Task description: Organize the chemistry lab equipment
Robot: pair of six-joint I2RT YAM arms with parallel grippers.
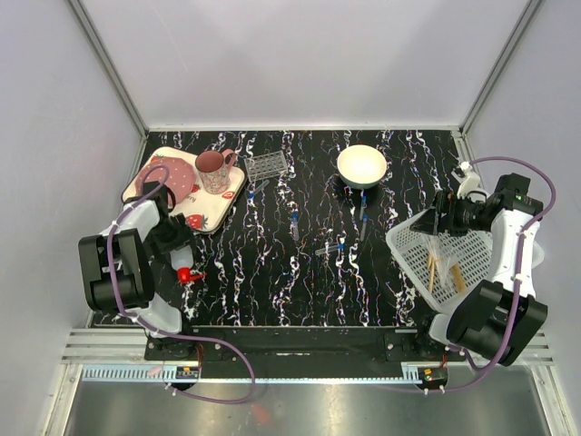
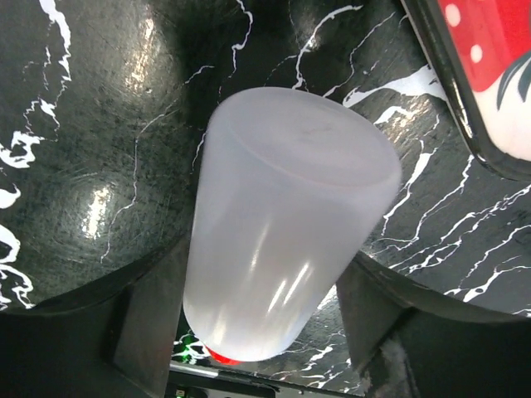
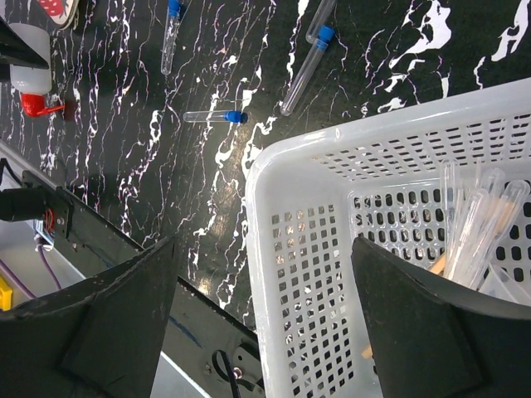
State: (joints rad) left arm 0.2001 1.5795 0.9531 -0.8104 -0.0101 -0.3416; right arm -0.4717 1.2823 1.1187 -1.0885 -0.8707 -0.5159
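My left gripper (image 1: pixel 182 250) is closing on a small white bottle with a red tip (image 1: pixel 187 272), low over the table's left side. In the left wrist view the bottle (image 2: pixel 282 215) fills the gap between the fingers. My right gripper (image 3: pixel 264 245) is open and empty, over the back left part of a white perforated basket (image 3: pixel 257 191). The basket (image 1: pixel 408 254) holds clear pipettes (image 3: pixel 477 232) and tan wooden sticks (image 1: pixel 434 268). Blue-capped tubes (image 1: pixel 363 216) lie on the table at mid-table (image 1: pixel 293 225), to its right (image 1: pixel 331 247) and below the bowl. No funnel is in view.
A clear tube rack (image 1: pixel 265 165) stands at the back left of centre. A pink mug (image 1: pixel 215 171) stands beside a dotted plate (image 1: pixel 154 195) at the back left. A cream bowl (image 1: pixel 361 165) is at the back right. White walls enclose the table.
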